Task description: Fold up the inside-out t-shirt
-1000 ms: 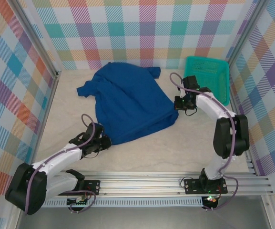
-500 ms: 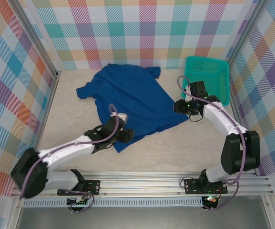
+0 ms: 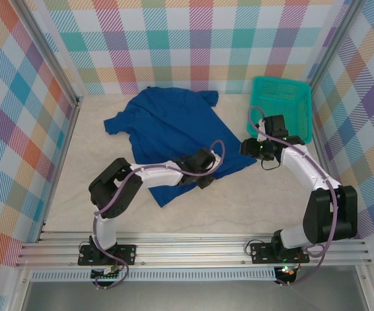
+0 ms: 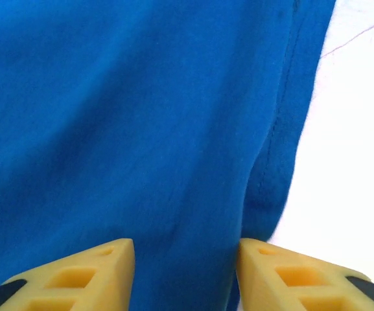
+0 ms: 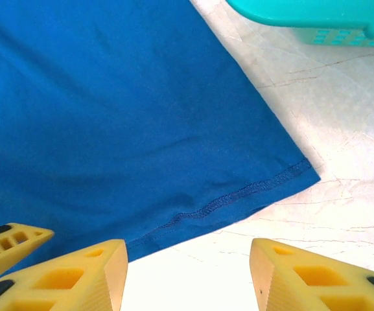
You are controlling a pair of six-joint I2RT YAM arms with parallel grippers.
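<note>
Lying flat on the bench (image 3: 258, 207), royal-blue t-shirt (image 3: 174, 129) beneath left end effector (image 4: 185, 262) (fingers parted, nothing pinched), hem corner (image 5: 303, 172) just ahead of right end effector (image 5: 188, 265), likewise released, teal basket (image 5: 316, 16) beyond it

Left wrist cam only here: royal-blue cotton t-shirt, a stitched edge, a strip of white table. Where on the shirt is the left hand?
Observer: From above, the left hand is over the near right part of the royal-blue cotton t-shirt, close to its near edge.
Operator: And the right hand?
Observer: The right hand hangs open at the shirt's hemmed right corner, with bare marbled table between its fingers.
Operator: Anything near it?
Observer: A teal plastic mesh basket sits in the far right corner, apart from the shirt.
</note>
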